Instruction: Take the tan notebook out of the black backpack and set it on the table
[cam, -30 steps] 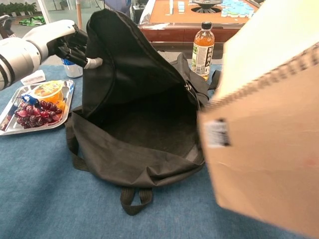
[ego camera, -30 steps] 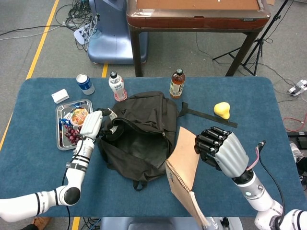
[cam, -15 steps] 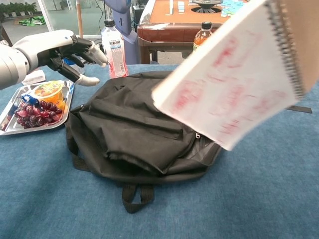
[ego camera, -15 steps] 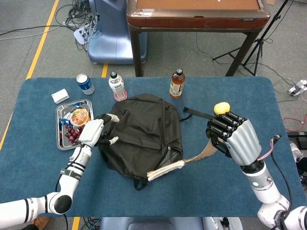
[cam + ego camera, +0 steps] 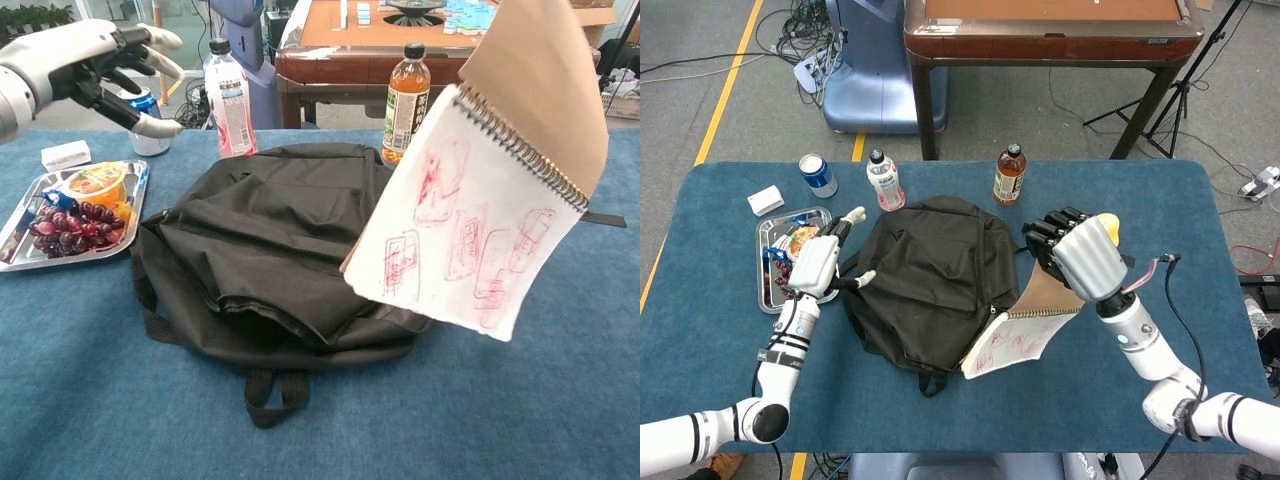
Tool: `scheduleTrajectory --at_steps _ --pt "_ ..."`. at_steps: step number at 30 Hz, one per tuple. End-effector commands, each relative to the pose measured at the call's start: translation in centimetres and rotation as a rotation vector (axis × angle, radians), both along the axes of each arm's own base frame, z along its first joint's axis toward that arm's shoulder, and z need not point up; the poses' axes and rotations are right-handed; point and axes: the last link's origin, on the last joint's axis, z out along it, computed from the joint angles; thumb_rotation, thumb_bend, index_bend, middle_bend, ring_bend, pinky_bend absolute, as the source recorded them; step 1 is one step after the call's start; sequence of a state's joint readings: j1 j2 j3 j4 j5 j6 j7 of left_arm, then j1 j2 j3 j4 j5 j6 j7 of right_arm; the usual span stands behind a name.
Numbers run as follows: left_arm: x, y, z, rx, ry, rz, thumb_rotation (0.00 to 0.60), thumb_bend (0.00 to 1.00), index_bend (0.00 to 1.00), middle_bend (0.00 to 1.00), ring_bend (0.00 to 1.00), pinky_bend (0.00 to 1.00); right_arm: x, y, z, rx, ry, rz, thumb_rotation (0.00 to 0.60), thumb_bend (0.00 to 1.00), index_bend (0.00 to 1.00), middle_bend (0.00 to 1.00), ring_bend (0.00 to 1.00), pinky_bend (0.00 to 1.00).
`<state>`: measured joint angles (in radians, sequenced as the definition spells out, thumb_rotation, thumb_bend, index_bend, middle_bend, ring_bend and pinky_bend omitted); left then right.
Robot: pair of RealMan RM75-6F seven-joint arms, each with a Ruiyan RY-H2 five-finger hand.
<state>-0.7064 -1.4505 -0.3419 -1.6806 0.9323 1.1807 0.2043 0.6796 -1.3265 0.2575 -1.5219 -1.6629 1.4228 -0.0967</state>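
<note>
The right hand [image 5: 1077,252] has swung the tan notebook [image 5: 497,190] down beside the slumped black backpack [image 5: 935,275], holding its kraft cover while spiral-bound pages with red sketches hang open. Left hand [image 5: 818,262] has lifted clear, fingers spread, holding nothing.

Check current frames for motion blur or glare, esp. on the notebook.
Chest view: tan notebook sharp, its red sketches readable, no glare. Head view: notebook and right hand crisp; flat, even light, faint shadows under the black backpack.
</note>
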Motion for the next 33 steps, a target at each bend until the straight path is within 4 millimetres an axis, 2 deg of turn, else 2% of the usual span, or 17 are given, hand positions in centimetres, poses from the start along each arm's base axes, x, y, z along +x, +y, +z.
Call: scheduleTrajectory --at_steps 1,12,19,22,23,27,28,30,33 --pt "-0.5 0.2 0.3 0.014 -0.006 0.017 0.599 0.17 0.07 0.15 0.09 0.14 0.8 -1.6 -2.3 -0.016 0.069 0.002 0.600 0.79 0.94 0.64 0.57 0.64" --pt "-1.4 0.3 0.8 0.016 -0.006 0.044 0.600 0.17 0.07 0.15 0.09 0.14 2.4 -4.6 -6.8 -0.099 0.170 0.030 0.600 0.79 0.94 0.64 0.57 0.64" --pt "-1.9 0.3 1.0 0.018 -0.006 0.057 0.600 0.17 0.07 0.15 0.09 0.14 2.4 -3.3 -9.7 -0.062 0.206 0.049 0.600 0.76 0.94 0.63 0.57 0.64" --pt "-2.1 0.3 1.1 0.019 -0.005 0.061 0.600 0.17 0.07 0.15 0.09 0.14 1.6 -2.1 -10.5 -0.057 0.241 0.046 0.600 0.72 0.92 0.57 0.53 0.64" --pt "-2.1 0.3 1.1 0.018 -0.006 0.063 0.600 0.17 0.07 0.15 0.09 0.14 1.4 -1.8 -10.6 -0.055 0.249 0.040 0.600 0.70 0.88 0.55 0.51 0.64" --pt "-2.3 0.2 1.1 0.012 -0.009 0.070 0.600 0.17 0.07 0.14 0.08 0.14 0.6 -0.3 -10.6 -0.061 0.280 0.008 0.600 0.56 0.62 0.44 0.42 0.58" --pt "-2.3 0.2 1.1 0.011 -0.011 0.071 0.600 0.17 0.07 0.14 0.07 0.14 0.4 0.0 -10.7 -0.054 0.289 -0.007 0.600 0.53 0.58 0.42 0.40 0.57" --pt "-2.4 0.2 1.1 0.009 -0.011 0.072 0.600 0.17 0.07 0.14 0.07 0.14 0.2 0.7 -10.7 -0.012 0.279 -0.042 0.600 0.40 0.43 0.37 0.35 0.53" --pt "-2.4 0.2 1.1 0.009 -0.009 0.071 0.600 0.17 0.07 0.14 0.07 0.14 -0.4 1.7 -10.4 0.027 0.303 -0.080 0.599 0.27 0.27 0.29 0.28 0.48"
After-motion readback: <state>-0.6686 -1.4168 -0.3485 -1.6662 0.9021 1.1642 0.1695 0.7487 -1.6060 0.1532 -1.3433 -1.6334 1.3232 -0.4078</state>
